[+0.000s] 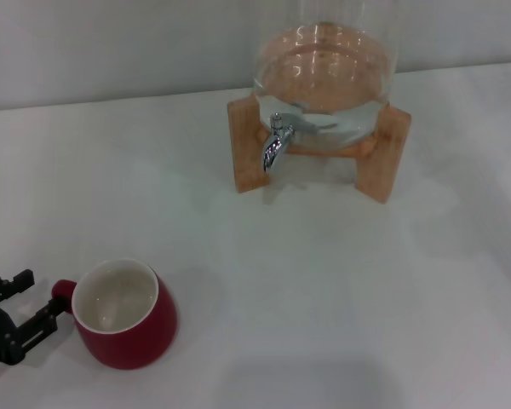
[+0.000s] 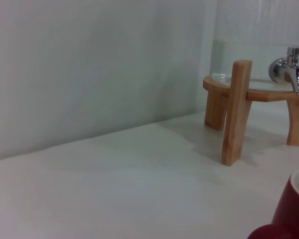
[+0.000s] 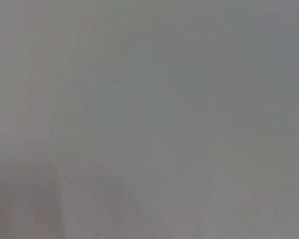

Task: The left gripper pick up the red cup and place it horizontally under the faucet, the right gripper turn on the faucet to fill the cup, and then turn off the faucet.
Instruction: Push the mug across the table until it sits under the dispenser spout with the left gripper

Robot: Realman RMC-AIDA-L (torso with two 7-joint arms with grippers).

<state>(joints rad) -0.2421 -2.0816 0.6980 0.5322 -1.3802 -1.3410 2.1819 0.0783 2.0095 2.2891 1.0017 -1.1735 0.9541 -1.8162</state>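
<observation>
Cut off at the tabletop's (image 1: 341, 290) near left corner, the left gripper (image 1: 24, 305), fingers apart, flanks the glossy red cup's (image 1: 126, 313) handle; the chrome faucet (image 1: 277, 141) stands far back.

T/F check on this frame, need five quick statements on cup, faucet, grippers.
1. The red cup stands upright on the table. True.
2. The cup sits directly under the faucet. False: it is well short of it, toward the robot's left.
3. The left gripper is open beside the cup's handle. True.
4. The right gripper is on the faucet lever. False: it is not in view anywhere.
5. The glass jar rests on a wooden stand. True.
</observation>
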